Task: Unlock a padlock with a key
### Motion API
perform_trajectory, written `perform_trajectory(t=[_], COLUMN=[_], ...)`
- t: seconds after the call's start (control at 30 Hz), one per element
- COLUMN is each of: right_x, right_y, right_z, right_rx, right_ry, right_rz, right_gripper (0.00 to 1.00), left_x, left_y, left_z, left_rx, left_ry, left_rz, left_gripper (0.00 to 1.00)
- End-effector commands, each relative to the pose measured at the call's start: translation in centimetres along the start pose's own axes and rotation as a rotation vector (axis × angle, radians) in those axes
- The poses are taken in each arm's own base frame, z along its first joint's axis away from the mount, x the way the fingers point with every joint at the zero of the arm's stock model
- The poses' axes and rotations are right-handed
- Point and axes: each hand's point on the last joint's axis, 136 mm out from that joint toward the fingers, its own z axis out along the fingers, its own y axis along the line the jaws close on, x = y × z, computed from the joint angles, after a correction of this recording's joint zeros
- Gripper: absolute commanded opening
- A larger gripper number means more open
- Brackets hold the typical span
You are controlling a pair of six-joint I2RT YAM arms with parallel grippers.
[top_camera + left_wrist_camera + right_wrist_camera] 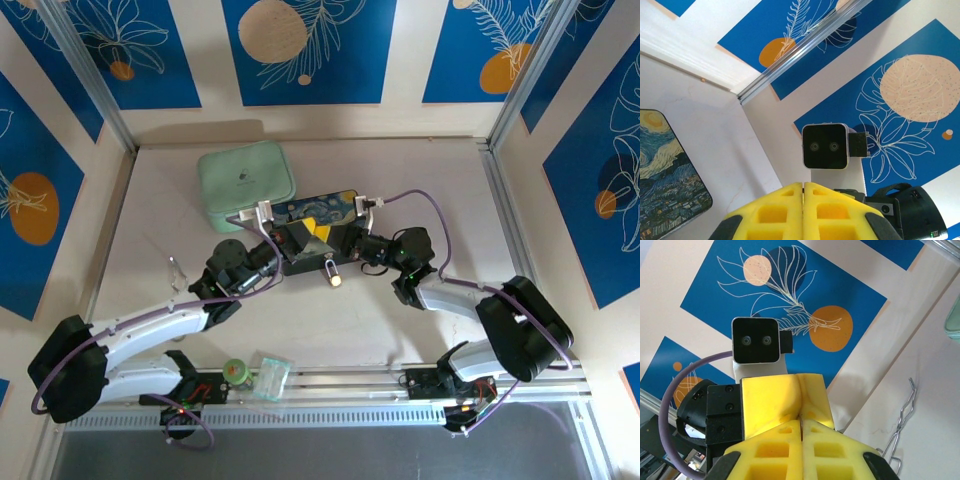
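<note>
- Padlock [331, 272] lies on the bench [440, 190] right at the near edge of the starry box [325, 207]. The shackle end looks to point at the box, and nothing is touching the lock.
- Left gripper [300, 240] and right gripper [340, 243] hang nose to nose above the box. Both sets of jaws are pressed together, and in the left wrist view the yellow fingers [775, 215] meet with just a thin seam.
- Key: honestly, I can't spot it anywhere. My guess is it's pinched in that tip-to-tip huddle, but it's too thin to confirm.
- If this is a key handover, I'd want one gripper firmly on the key's head with the blade poking well clear before the other opens. Otherwise it could drop onto the box lid.
- After that I'd pin the padlock body with the free gripper so it can't skate, then feed the key in straight and slow.
- Wire loop [176, 268] sits well off to the left, so don't mistake it for the key.
</note>
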Motion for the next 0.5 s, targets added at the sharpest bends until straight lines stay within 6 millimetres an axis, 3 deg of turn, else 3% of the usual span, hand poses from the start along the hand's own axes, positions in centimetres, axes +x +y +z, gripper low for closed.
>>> perform_trajectory(t=[0.0, 0.07, 0.23, 0.47], right_x=[0.33, 0.35, 0.26, -0.05], right_y=[0.90, 0.90, 1.07, 0.29], right_z=[-0.03, 0.17, 0.49, 0.05], right_rx=[-0.021, -0.016, -0.019, 0.010], right_ry=[0.016, 0.027, 0.038, 0.009], right_rz=[-0.046, -0.046, -0.064, -0.064], right_gripper=[0.12, 0.19, 0.20, 0.05], left_x=[0.06, 0.19, 0.42, 0.52], left_y=[-0.04, -0.20, -0.38, -0.21], left_z=[0.11, 0.31, 0.76, 0.72], left_rx=[-0.018, -0.011, 0.011, 0.009], left_ry=[0.009, 0.018, 0.022, 0.023], left_rz=[0.003, -0.003, -0.034, -0.040], left_gripper=[0.00, 0.00, 0.00, 0.00])
